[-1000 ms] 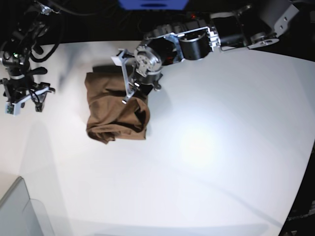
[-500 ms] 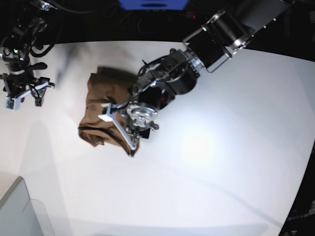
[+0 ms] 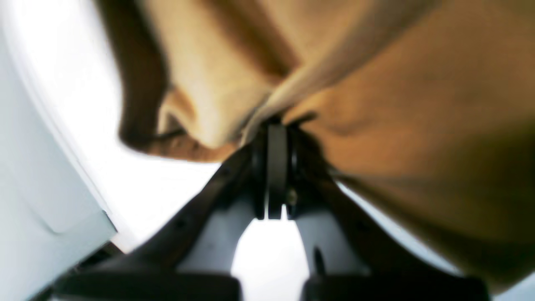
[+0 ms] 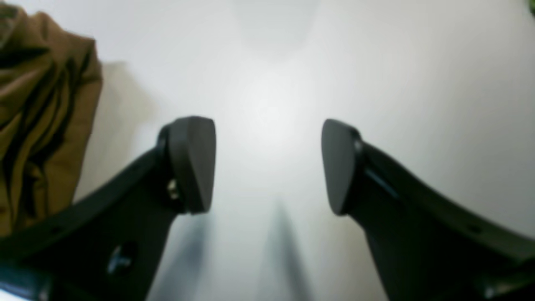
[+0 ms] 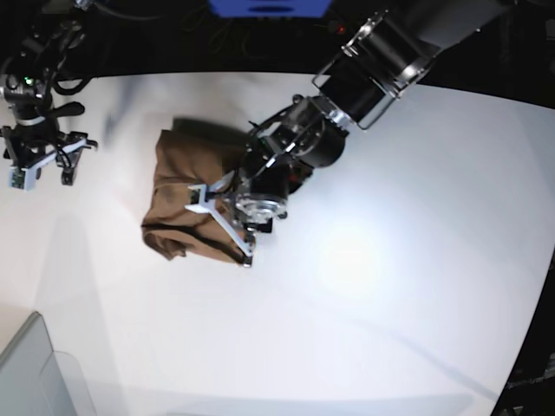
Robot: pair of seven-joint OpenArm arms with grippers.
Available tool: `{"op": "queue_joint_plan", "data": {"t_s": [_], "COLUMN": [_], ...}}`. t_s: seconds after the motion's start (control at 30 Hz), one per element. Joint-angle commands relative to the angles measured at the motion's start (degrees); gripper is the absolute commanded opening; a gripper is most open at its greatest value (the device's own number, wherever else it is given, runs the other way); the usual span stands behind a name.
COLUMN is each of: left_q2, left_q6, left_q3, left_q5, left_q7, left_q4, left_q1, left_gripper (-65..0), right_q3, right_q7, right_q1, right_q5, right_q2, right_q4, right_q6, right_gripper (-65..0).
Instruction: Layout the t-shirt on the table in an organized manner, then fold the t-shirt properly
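Note:
The brown t-shirt (image 5: 178,186) lies bunched and folded over on the white table (image 5: 390,286), left of centre. My left gripper (image 5: 244,256) is at the shirt's near right corner, shut on a pinch of fabric. In the left wrist view the closed fingertips (image 3: 271,133) bite into a fold of the shirt (image 3: 397,96), which drapes above them. My right gripper (image 5: 42,178) hangs open and empty over the table's far left, apart from the shirt. In the right wrist view its gap (image 4: 267,167) is over bare table (image 4: 376,62), with the shirt (image 4: 37,104) at the left edge.
A grey translucent bin corner (image 5: 35,373) stands at the near left of the table. The left arm's body (image 5: 364,69) reaches in from the far right, over the shirt's right side. The table's curved edge (image 5: 529,312) runs along the right.
My left gripper has swung from the shirt's far right edge to its near right corner, dragging fabric with it. The shirt shifted and bunched. The right arm has drawn back slightly.

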Motion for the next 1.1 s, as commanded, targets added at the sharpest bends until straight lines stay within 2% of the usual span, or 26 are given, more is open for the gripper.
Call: {"op": "queue_joint_plan", "data": {"t_s": [0.0,0.1,0.2,0.27,0.33,0.4,0.47,0.53,0.63,0.73,0.87,1.07], "left_q2": [0.98,0.9,0.37,-2.36,-6.22,-10.88,-15.28,-17.74,-19.59,-21.08,-21.79,-21.79], "left_q6": [0.34,0.34,0.34,0.34,0.34,0.34,0.34,0.34,0.34,0.34,0.34,0.34], "left_q3": [-1.16,-1.78,-1.87,-2.04,-2.13,-2.57,-5.38,-10.04,-18.4,-24.55,-28.59,-31.05], "left_q5": [0.4,0.57,0.57,0.66,0.75,0.75,0.57,0.48,0.48,0.48,0.48,0.75], "left_q7": [0.14,2.52,8.23,11.83,14.74,17.81,19.83,20.1,20.1,20.1,20.1,20.1], "left_q4": [3.61,11.44,18.21,22.25,25.41,28.58,31.3,33.24,35.96,38.78,41.24,43.08], "left_q1": [-0.82,0.59,0.76,0.94,1.99,3.49,6.56,9.38,13.77,17.55,21.86,29.25], "left_gripper": [-64.9,-64.9,-64.9,-64.9,-64.9,-64.9,-64.9,-64.9,-64.9,-64.9,-64.9,-64.9], "right_q3": [-1.26,-3.2,-3.46,-3.55,-3.64,-3.81,-5.66,-8.65,-12.96,-14.01,-13.75,-13.66], "right_q7": [1.54,1.54,1.54,1.36,1.28,1.28,1.28,1.28,1.54,1.28,1.54,1.72], "right_q1": [-0.04,-1.97,-2.32,-2.32,-2.32,-1.97,-1.89,-1.8,-1.45,-0.3,-0.39,-2.06], "right_q5": [1.02,1.02,1.02,1.02,1.02,1.02,1.02,1.02,1.02,0.84,0.84,0.84], "right_q2": [-0.24,-1.39,-4.29,-6.31,-7.89,-9.47,-10.35,-10.35,-10.35,-10.35,-10.18,-6.92], "right_q4": [2.31,5.3,6.45,6.62,6.62,6.45,6.45,6.36,4.6,1.87,-2.35,-4.46], "right_q6": [1.19,6.72,12.35,14.5,14.5,14.5,14.5,14.5,14.5,14.5,14.5,14.5], "right_gripper": [-24.9,-25.0,-25.2,-25.4,-27.6,-32.5,-38.3,-43.4,-50.7,-56.2,-58.5,-58.7]}}
